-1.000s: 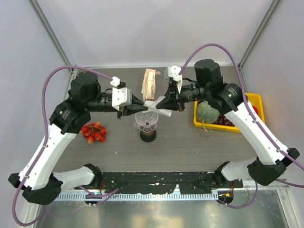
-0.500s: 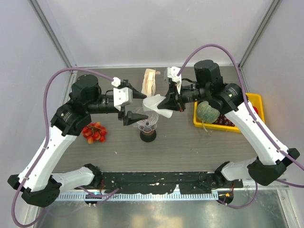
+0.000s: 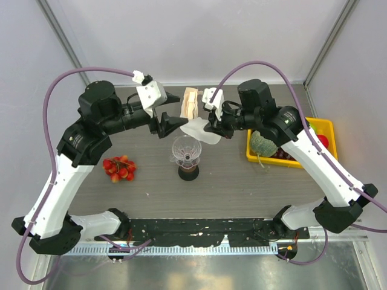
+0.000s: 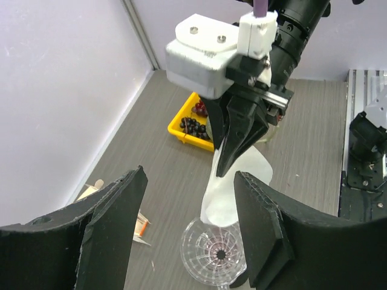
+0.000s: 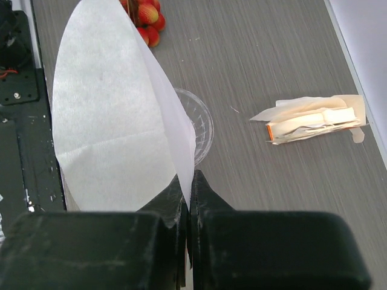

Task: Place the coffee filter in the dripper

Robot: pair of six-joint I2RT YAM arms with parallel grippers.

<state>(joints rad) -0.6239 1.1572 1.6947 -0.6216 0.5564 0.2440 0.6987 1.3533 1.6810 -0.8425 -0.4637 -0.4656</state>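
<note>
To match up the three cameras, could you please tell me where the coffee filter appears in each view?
Top external: coffee filter at picture centre, just above the dripper.
Left wrist: coffee filter lower centre, hanging from the right gripper.
Right wrist: coffee filter fills the left half, pinched at the bottom.
Shared landmark: the dripper, visible in all three views.

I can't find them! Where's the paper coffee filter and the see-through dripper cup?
coffee filter (image 5: 103,121), right wrist view, middle of the white paper.
dripper (image 4: 202,248), left wrist view, ribbed inside wall.
</note>
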